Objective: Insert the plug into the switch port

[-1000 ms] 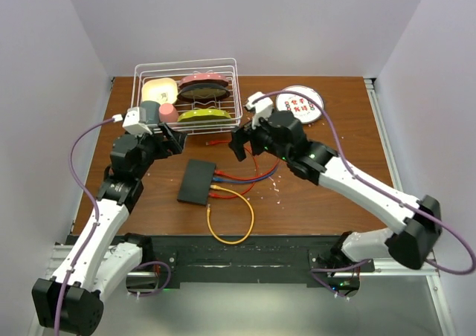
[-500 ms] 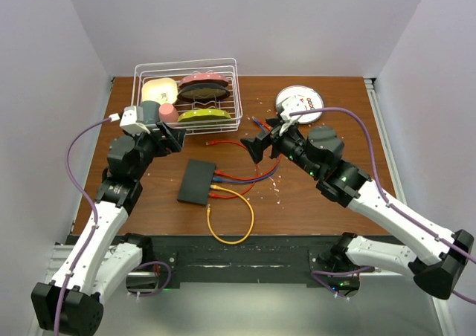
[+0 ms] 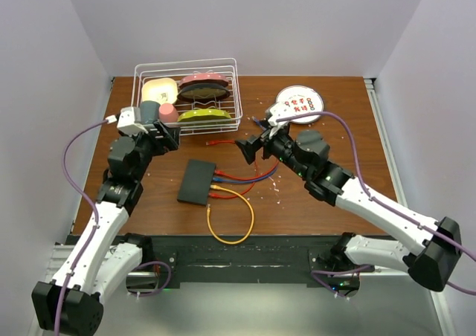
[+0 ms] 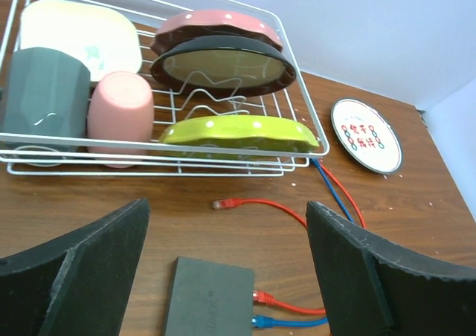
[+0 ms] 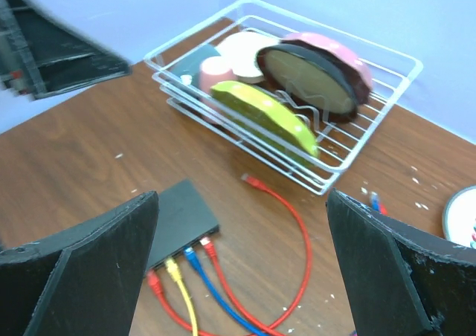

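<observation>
The switch is a flat black box on the brown table, also seen in the left wrist view and the right wrist view. Red, blue and yellow plugs sit in its right edge. A loose red plug lies on the table in front of the rack, on a curved red cable; it also shows in the wrist views. My left gripper is open and empty, above and left of the loose plug. My right gripper is open and empty, to the plug's right.
A white wire dish rack with plates and cups stands at the back left. A round white disc with red marks lies at the back right. A yellow cable loops toward the front edge, ending in a loose plug. Crumbs dot the table.
My right arm swung out to the right, then came back left; its open gripper is now again near the loose red plug. My left gripper has hardly moved.
</observation>
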`<state>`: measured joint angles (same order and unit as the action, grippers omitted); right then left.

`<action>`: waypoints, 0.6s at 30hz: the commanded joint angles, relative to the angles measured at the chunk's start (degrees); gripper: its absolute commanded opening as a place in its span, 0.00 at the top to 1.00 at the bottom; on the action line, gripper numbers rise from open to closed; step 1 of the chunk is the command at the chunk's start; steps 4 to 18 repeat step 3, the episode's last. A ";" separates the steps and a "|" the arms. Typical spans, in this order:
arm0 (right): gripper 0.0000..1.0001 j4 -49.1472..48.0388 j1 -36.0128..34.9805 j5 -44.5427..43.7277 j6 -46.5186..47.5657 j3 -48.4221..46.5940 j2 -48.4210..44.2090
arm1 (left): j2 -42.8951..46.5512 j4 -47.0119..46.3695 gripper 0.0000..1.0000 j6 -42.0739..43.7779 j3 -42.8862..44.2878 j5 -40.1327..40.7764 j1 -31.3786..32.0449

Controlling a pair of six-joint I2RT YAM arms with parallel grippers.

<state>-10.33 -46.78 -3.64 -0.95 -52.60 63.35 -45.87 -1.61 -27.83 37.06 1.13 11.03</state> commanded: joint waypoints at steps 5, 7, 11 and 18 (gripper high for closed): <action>0.01 -9.17 0.47 -18.48 -0.81 6.79 -0.42 | 1.30 -4.37 0.10 1.99 -1.55 8.33 0.31; 0.01 -9.17 0.47 -18.48 -0.81 6.79 -0.42 | 1.30 -4.37 0.10 1.99 -1.55 8.33 0.31; 0.01 -9.17 0.47 -18.48 -0.81 6.79 -0.42 | 1.30 -4.37 0.10 1.99 -1.55 8.33 0.31; 0.01 -9.17 0.47 -18.48 -0.81 6.79 -0.42 | 1.30 -4.37 0.10 1.99 -1.55 8.33 0.31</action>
